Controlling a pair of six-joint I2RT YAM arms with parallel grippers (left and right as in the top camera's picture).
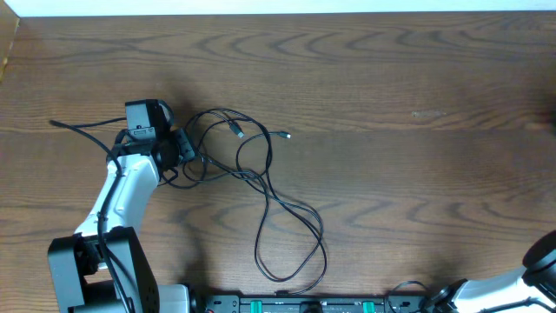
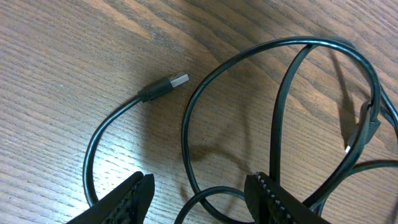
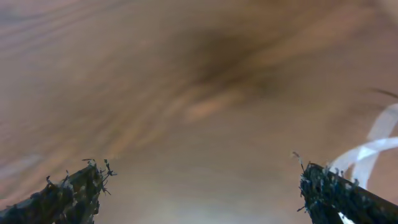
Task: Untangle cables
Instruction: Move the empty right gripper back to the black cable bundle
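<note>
Cables [image 1: 258, 176] on the table [image 1: 391, 78], in loops just right of the left tool [image 1: 184, 149], one strand toward the near edge

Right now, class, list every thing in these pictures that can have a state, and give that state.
cables, tangled in overlapping loops, lying on the table
USB plug, unplugged, lying free on the table
left gripper, open, low over the tangle, a cable loop below its fingers
right gripper, open wide, nothing between its fingers
</note>
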